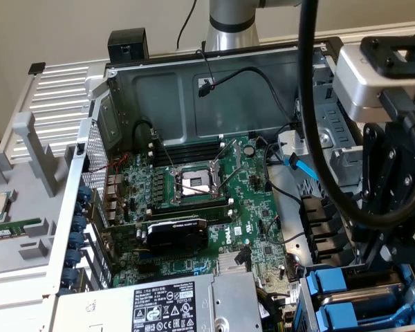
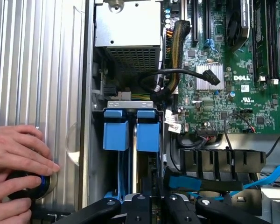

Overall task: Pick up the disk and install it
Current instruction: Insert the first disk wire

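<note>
1. Looking across an open computer case (image 1: 194, 90) in the exterior view: a green motherboard (image 1: 194, 207) lies on its floor. A grey power-supply box (image 1: 166, 308) sits at the near edge.
2. At the exterior view's right, the black gripper (image 1: 379, 257) hangs over the drive bay in the case corner. It is just above two blue plastic frames (image 1: 330, 282) seated side by side.
3. The disk (image 1: 365, 296) appears as grey metal lying in the frame nearer the motherboard. Its label is hidden.
4. In the wrist view, the camera looks down into the same bay. The two blue frame ends stand side by side next to the power-supply box, with the gripper's black linkage in the foreground over them.
5. Whether the jaws are open, closed or gripping something cannot be told.
6. A person's hands (image 2: 18, 149) rest on a ribbed silver panel (image 2: 37, 70) beside the case, around a black round knob (image 2: 35, 183) with a blue ring.
7. A blue cable (image 2: 270, 175) runs beside the motherboard.
</note>
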